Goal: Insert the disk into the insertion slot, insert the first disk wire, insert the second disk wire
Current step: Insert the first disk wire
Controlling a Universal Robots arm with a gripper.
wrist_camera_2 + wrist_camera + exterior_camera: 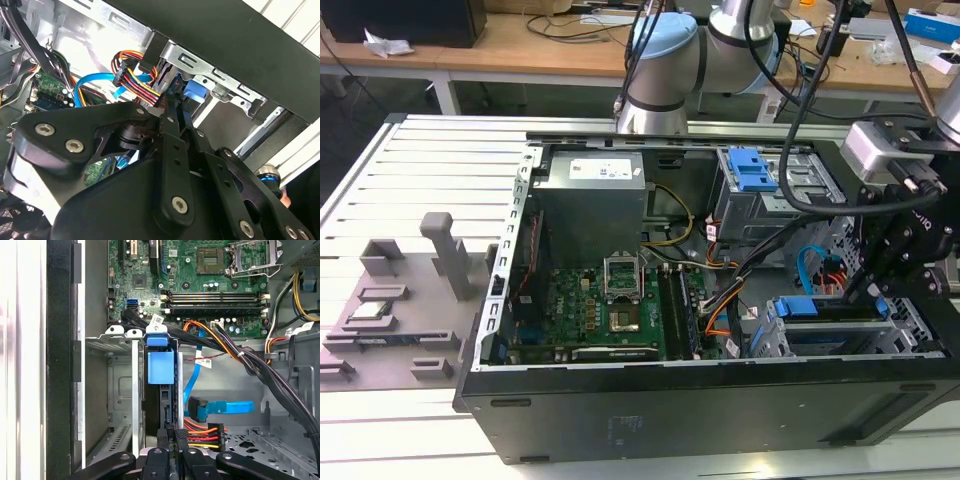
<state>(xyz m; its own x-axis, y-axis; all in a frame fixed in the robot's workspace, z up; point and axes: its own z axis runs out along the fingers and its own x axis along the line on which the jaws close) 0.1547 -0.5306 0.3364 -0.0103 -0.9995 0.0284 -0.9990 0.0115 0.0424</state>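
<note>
**Disk seated in its bay, claw at the power plug**

The disk (161, 372), clipped in its blue frame, stands edge-on inside the insertion slot (120, 385), its blue pull tab at the slot's mouth nearest the motherboard (200, 270). In the exterior view the gripper (868, 292) reaches down at the far end of the insertion slot (820, 340). In the first wrist view the gripper (170, 432) is closed on a small black power connector (170, 441), held against the rear edge of the disk. Its red, orange and yellow wires (197, 432) trail away beside the slot. A blue data cable (225, 406) lies loose just beside the slot on the same side, its plug apparently unconnected. In the second wrist view the gripper (172, 102) points at the blue frame (192, 92).

Handling, as judged: the disk is rigid, dense and sensitive to knocks. It is best held by the frame's side rails, never by the label face or the contact edge. The connector shell is light and stiff, but its springy wires tend to twist it. A grip on the shell's flat sides, not on the wires, suits it best.
</note>
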